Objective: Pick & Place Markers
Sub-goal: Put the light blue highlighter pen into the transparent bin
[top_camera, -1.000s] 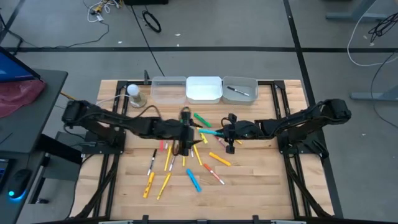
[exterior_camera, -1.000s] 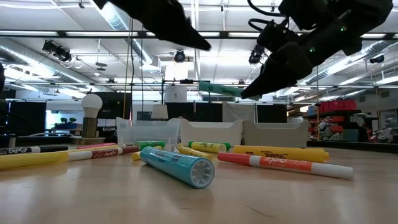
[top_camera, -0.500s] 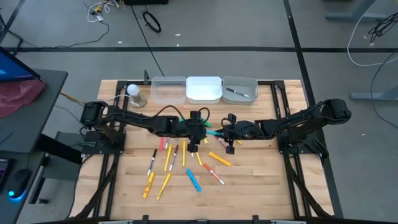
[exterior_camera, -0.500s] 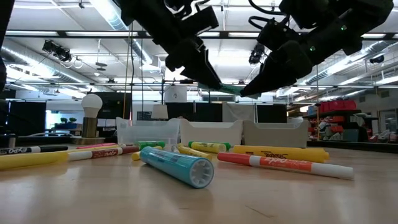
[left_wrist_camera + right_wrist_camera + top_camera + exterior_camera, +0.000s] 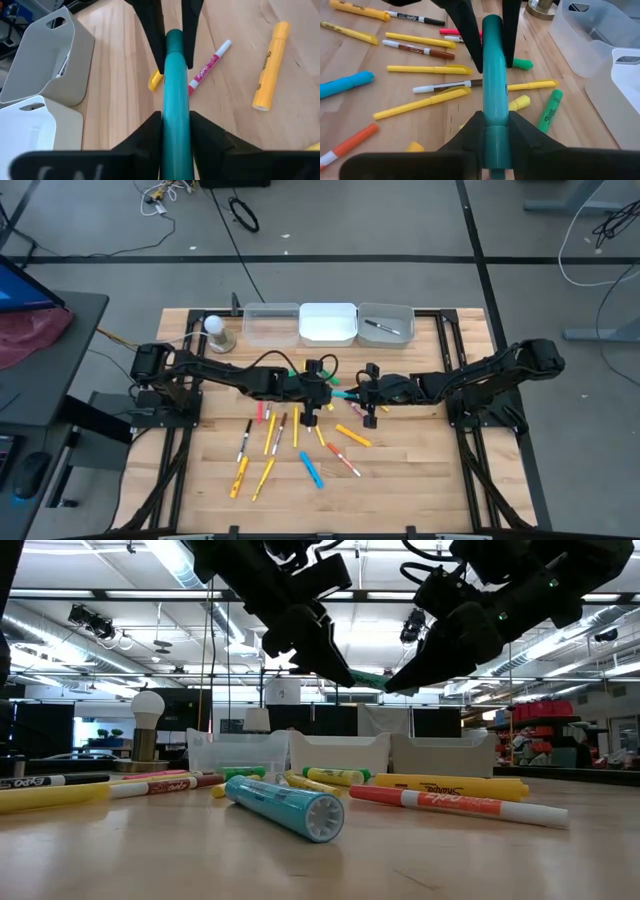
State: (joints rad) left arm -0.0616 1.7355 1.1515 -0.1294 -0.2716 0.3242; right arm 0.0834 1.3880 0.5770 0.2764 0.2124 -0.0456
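A teal marker hangs level in the air over the middle of the table, between my two grippers. My left gripper is shut on its left end and my right gripper on its right end. In the low view the teal marker bridges the two sets of fingertips, well above the table. Many other markers, yellow, orange, green, blue and red, lie flat on the wood below and to the near side. My left gripper pinches the teal marker's left end between its two fingers. They slant down from the table's left and lie along the marker. The marker is lifted clear and level. My right gripper pinches the marker's right end, at a seam in the barrel, between its two fingers. These slant down from the table's right and lie along the marker.
Three bins stand along the far edge: a clear one, a white one and a grey one with a dark marker inside. A light bulb on a base stands left of them. Bare wood lies near the front edge.
My left gripper has moved toward the table's right edge and down from above the loose markers to the teal marker's free end. Its fingers now sit on that end. My right gripper and the marker have stayed where they were.
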